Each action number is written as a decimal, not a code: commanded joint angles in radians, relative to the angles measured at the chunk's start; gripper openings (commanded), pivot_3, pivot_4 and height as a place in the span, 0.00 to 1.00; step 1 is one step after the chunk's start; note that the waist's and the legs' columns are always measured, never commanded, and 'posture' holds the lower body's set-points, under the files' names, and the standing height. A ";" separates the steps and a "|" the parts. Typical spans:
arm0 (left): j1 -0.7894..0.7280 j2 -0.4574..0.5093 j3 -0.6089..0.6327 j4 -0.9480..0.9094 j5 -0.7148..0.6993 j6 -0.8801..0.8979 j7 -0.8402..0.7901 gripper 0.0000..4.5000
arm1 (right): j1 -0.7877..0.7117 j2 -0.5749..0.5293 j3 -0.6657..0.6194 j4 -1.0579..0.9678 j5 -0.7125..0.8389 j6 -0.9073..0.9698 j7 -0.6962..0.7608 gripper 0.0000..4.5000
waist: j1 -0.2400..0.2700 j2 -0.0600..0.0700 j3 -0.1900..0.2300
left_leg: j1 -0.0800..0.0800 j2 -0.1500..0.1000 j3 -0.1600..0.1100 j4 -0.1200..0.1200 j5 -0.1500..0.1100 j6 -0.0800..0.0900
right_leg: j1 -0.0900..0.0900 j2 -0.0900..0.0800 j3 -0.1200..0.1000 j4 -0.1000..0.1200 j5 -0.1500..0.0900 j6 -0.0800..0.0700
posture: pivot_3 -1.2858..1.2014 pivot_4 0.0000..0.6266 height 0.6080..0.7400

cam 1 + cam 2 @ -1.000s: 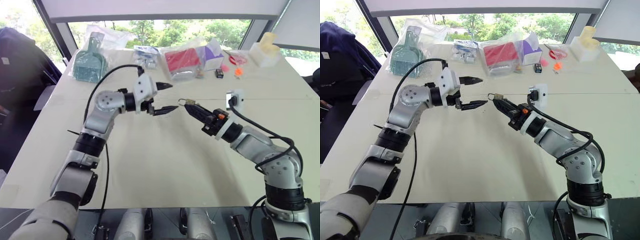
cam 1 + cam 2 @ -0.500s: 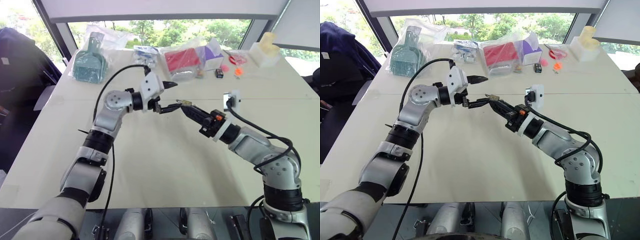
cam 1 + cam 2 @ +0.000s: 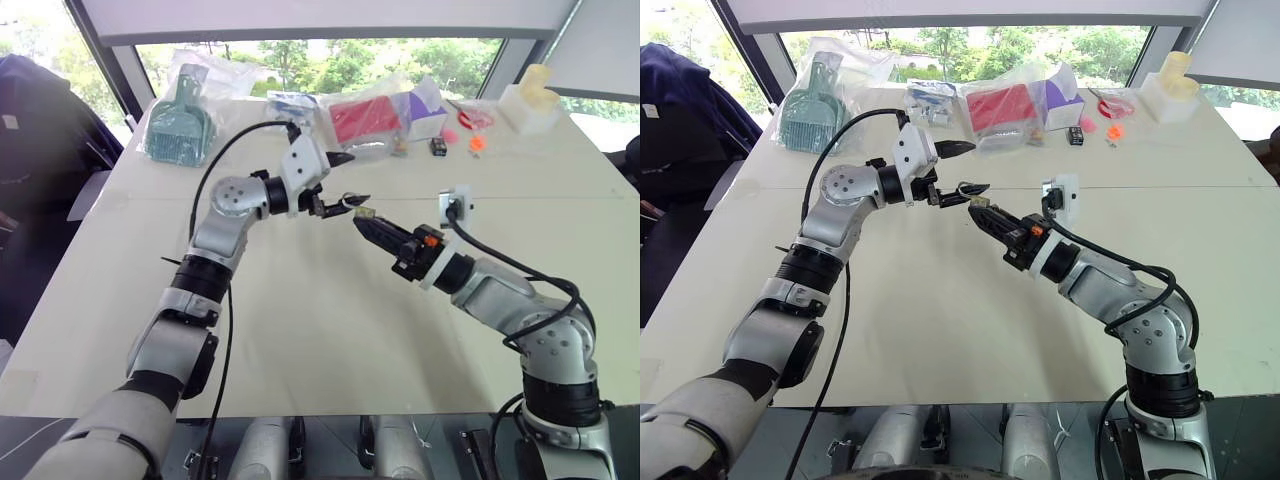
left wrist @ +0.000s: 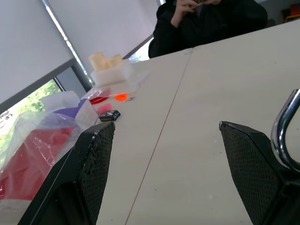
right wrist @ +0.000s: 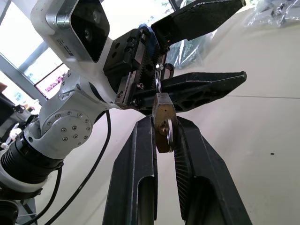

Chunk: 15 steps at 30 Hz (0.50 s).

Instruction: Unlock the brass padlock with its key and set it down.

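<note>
Lab: windowed worktable (image 3: 300, 330), bagged items (image 3: 365, 122)

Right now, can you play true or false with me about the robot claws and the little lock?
1. The right claw is pinching the brass padlock. True.
2. The left claw is squeezed tight shut. False: its two black fingers stand wide apart.
3. The padlock is lying flat on the table. False: it is held up in the air above the table.
4. The padlock's silvery shackle is at the outer side of one of the left claw's fingers. True.
5. There is a red thing in a clear bag at the far side of the table. True.
6. The green scoop is right under the padlock. False: it sits far off, near the window.
</note>
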 commanded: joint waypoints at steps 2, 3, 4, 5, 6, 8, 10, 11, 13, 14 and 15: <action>0.084 0.092 0.002 -0.097 -0.020 0.172 -0.085 0.81 | 0.021 -0.052 -0.002 -0.004 -0.025 0.053 -0.019 0.00 | -0.006 0.000 0.000 | 0.000 0.000 0.000 0.000 0.000 0.000 | 0.000 0.000 0.000 0.000 0.000 0.000 | 0.52 0.24 0.96; 0.115 0.113 0.011 -0.146 -0.051 0.234 -0.113 0.81 | 0.033 -0.076 0.013 -0.003 -0.038 0.073 -0.001 0.00 | -0.008 0.000 0.000 | 0.000 0.000 0.000 -0.001 0.000 0.000 | -0.001 0.000 0.000 0.000 0.000 0.000 | 0.52 0.24 0.96; 0.147 0.134 0.017 -0.202 -0.082 0.294 -0.141 0.81 | 0.047 -0.096 0.029 -0.009 -0.049 0.086 0.024 0.00 | -0.008 0.000 0.000 | 0.000 0.000 0.000 -0.001 0.000 0.000 | -0.001 0.000 0.000 0.000 0.000 0.000 | 0.52 0.24 0.96; 0.197 0.168 0.017 -0.290 -0.125 0.348 -0.188 0.81 | 0.062 -0.101 0.036 -0.012 -0.049 0.094 0.038 0.00 | -0.011 0.000 0.000 | 0.000 0.001 0.000 -0.001 0.000 0.000 | -0.002 0.000 0.000 0.000 0.000 0.000 | 0.52 0.24 0.96; 0.242 0.197 0.019 -0.372 -0.160 0.397 -0.218 0.81 | 0.072 -0.101 0.037 -0.008 -0.046 0.101 0.043 0.00 | -0.013 0.000 0.000 | 0.000 0.001 0.000 -0.002 0.001 -0.001 | -0.002 0.000 0.000 0.000 0.000 0.000 | 0.52 0.24 0.96; 0.320 0.245 0.034 -0.519 -0.229 0.521 -0.232 0.81 | 0.083 -0.090 0.038 0.016 -0.037 0.115 0.049 0.00 | -0.016 0.000 0.000 | -0.001 0.001 0.000 -0.002 0.004 -0.007 | -0.002 0.000 0.000 0.000 0.000 0.000 | 0.52 0.24 0.96; 0.386 0.285 0.048 -0.631 -0.272 0.610 -0.219 0.81 | 0.083 -0.083 0.042 0.050 -0.037 0.135 0.057 0.00 | -0.015 0.000 0.000 | -0.001 0.001 0.000 -0.001 0.004 -0.007 | -0.002 0.000 0.000 0.000 -0.002 -0.003 | 0.52 0.24 0.96; 0.418 0.303 0.052 -0.679 -0.287 0.640 -0.212 0.81 | 0.078 -0.078 0.043 0.074 -0.035 0.150 0.058 0.00 | -0.016 0.000 0.000 | -0.001 0.001 0.000 -0.001 0.004 -0.007 | -0.001 0.000 0.000 0.000 -0.002 -0.003 | 0.52 0.24 0.96; 0.466 0.330 0.060 -0.751 -0.308 0.686 -0.192 0.81 | 0.066 -0.066 0.042 0.125 -0.028 0.178 0.064 0.00 | -0.016 0.000 0.000 | 0.000 0.000 -0.001 -0.001 0.001 -0.002 | 0.000 -0.001 0.000 -0.001 -0.002 -0.004 | 0.52 0.24 0.96; 0.483 0.336 0.065 -0.777 -0.316 0.703 -0.179 0.81 | 0.061 -0.063 0.042 0.146 -0.030 0.189 0.071 0.00 | -0.018 0.000 0.000 | 0.000 0.001 -0.001 -0.001 0.001 -0.002 | 0.000 0.000 0.000 -0.001 -0.002 -0.004 | 0.52 0.24 0.96; 0.498 0.339 0.070 -0.797 -0.323 0.719 -0.165 0.81 | 0.054 -0.059 0.044 0.168 -0.033 0.202 0.076 0.00 | -0.016 0.001 0.000 | 0.000 0.001 -0.001 -0.001 0.001 -0.002 | -0.001 0.000 0.000 0.000 -0.002 -0.004 | 0.52 0.24 0.96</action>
